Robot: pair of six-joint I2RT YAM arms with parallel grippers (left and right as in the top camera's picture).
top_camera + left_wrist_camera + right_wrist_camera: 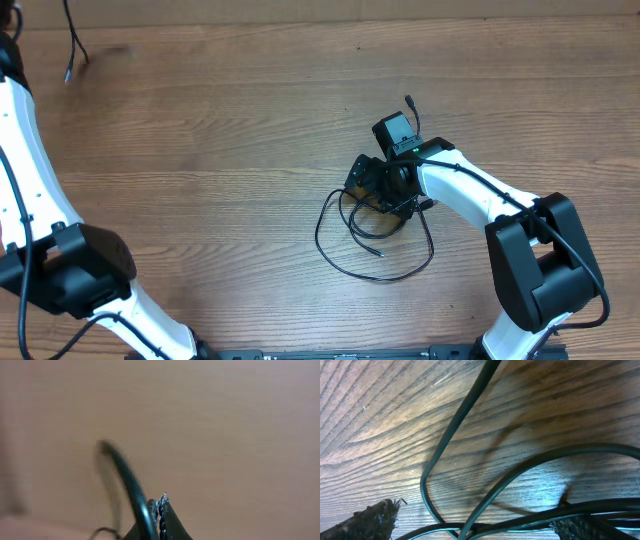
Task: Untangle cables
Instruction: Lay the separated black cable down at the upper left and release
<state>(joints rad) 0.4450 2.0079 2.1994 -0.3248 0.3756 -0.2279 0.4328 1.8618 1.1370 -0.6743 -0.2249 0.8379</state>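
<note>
A tangle of thin black cables (372, 238) lies in loops on the wooden table right of centre. My right gripper (376, 188) is low over the top of the tangle. In the right wrist view its fingers are spread wide (475, 526), and several cable strands (520, 472) cross on the table between them. My left arm reaches to the far left corner. In the left wrist view its jaws (158, 510) are shut on a separate black cable (125, 477). That cable hangs down at the top left in the overhead view (72, 40).
The wooden table (200, 150) fills the view. The right arm's body (480, 195) stretches from the front right toward the tangle. The left arm's white link (30, 170) runs along the left edge.
</note>
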